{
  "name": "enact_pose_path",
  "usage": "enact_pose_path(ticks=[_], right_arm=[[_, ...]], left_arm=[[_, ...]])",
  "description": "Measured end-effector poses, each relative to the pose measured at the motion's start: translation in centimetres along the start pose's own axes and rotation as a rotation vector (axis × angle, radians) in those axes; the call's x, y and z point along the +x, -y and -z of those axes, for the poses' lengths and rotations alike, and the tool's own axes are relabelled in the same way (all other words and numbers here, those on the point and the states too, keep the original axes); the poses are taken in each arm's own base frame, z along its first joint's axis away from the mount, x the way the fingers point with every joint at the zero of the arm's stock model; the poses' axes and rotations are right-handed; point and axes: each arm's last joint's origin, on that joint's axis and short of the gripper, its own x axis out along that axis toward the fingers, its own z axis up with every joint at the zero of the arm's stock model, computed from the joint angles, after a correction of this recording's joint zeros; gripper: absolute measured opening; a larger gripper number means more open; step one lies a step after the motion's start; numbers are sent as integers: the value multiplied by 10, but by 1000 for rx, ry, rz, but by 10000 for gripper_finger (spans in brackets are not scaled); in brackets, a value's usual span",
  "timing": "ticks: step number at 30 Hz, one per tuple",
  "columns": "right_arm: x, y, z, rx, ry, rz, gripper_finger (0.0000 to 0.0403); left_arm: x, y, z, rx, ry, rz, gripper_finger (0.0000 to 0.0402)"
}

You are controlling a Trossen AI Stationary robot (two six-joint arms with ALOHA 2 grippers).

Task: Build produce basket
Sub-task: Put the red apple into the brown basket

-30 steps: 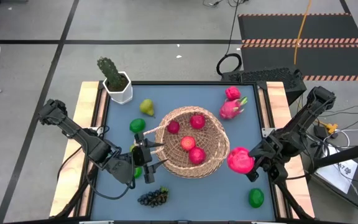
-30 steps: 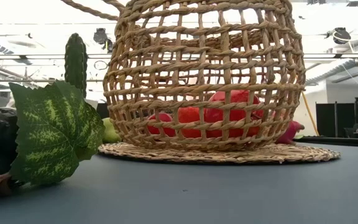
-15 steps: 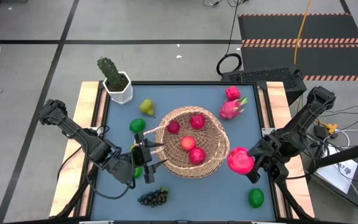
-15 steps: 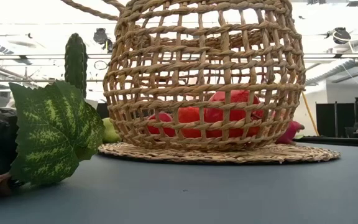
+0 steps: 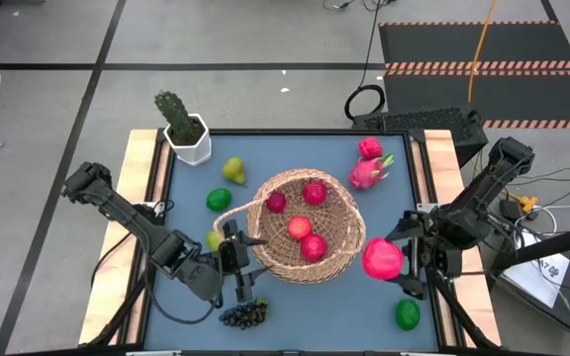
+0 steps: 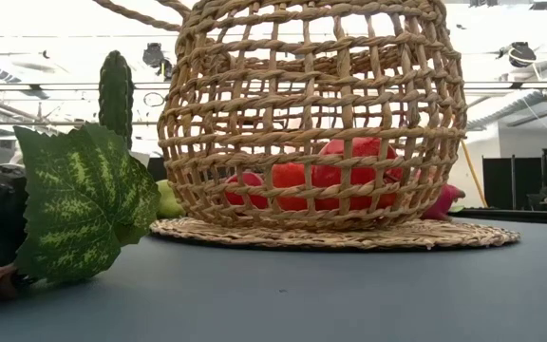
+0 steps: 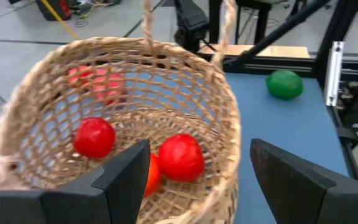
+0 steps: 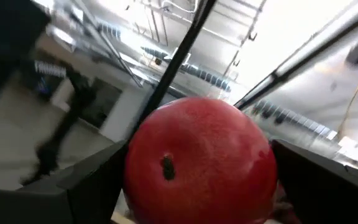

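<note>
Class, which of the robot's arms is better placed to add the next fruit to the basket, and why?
Right: its tool already grips a large red fruit beside the basket. The left tool is open and empty.

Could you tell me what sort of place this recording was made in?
Probably a robotics lab or workshop: the table stands on a bare grey floor with loose cables and a striped mat, and exposed ceiling pipes show behind the basket.

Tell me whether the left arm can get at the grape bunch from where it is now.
Probably yes. The left end effector hangs part-open high above the grape bunch, at the basket's near-left rim, with only bare table between them. The right end effector is busy holding a red fruit.
</note>
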Motion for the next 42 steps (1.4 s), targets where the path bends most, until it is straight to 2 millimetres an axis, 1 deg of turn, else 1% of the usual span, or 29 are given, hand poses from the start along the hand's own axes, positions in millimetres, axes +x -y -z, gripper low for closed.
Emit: enact_pose_path(ticks=[5,9,17,23,36,42], right_arm=[[0,-1,1,279,-12,-9,377],[0,-3,3,465,-36,-21,377],[0,-4,4,712,-48,-20,377],[0,-4,4,777,-49,-19,377],[0,-4,4,774,-49,-19,377],[0,-4,4,774,-49,-19,377]], left_arm=[[2,12,3,-17,23,37,273],[-2,18,2,-37,48,66,273],[-10,26,-1,-19,93,108,273],[-11,27,-1,-18,92,111,273],[-11,27,-1,-37,91,111,273],[-9,25,-2,1,93,101,273]])
